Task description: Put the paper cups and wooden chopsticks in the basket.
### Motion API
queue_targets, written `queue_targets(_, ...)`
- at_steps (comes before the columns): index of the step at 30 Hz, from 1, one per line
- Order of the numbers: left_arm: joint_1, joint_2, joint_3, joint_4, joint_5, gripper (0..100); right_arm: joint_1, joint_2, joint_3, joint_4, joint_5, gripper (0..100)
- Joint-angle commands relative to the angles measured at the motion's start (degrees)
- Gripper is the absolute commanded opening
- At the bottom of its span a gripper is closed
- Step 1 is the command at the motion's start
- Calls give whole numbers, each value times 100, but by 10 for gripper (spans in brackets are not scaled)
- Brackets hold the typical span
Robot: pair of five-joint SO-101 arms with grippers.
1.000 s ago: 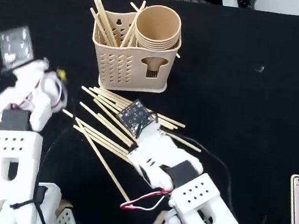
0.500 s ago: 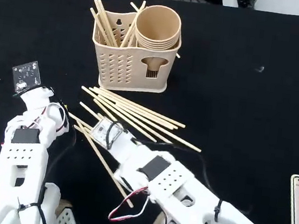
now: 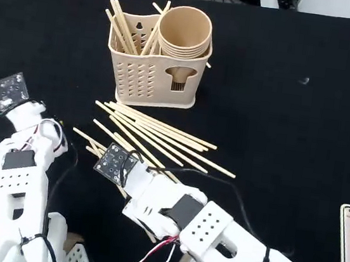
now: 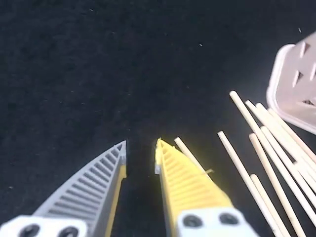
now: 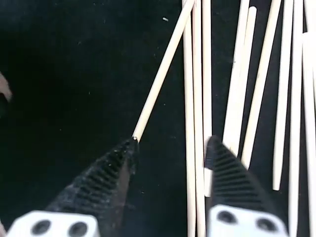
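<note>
In the high view, the basket stands at the back of the black table, with the stacked paper cups in its right compartment and some standing chopsticks in its left one. The loose chopsticks lie fanned out on the table just in front of the basket. The left arm stands to their left, and the right arm reaches over the near end of the pile. In the left wrist view, the left gripper hangs over bare table with its jaws only narrowly parted and nothing between them. The end of one of the loose chopsticks lies just beside its yellow finger, and a corner of the basket shows farther off. In the right wrist view, the right gripper is spread about halfway and grips nothing. Two or three of the loose chopsticks run between its jaws, and the tip of a slanted chopstick meets the tip of its dark finger.
</note>
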Motion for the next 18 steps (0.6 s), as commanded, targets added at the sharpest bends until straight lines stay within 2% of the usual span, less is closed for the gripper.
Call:
queue_targets(1, -84, -149, -57, -123, 62, 109, -79, 259, -189, -158, -70, 271)
queue_targets(7, -75, -149, -40, -123, 62, 107, -738, 690, 40, -818, -79, 269)
queue_targets(11, -75, -149, -40, -123, 62, 107, -747, 1411, -13, -1319, -79, 268)
queue_targets(14, -110, -149, -40, -123, 62, 106, -747, 2026, -418, -1240, -158, 267)
queue_targets(16, -110, -149, -31, -105, 62, 106, -545, 2360, -716, -1099, -220, 234)
queue_targets(18, -119, -149, -22, -105, 62, 106, -149, 2580, -936, -1037, -220, 143)
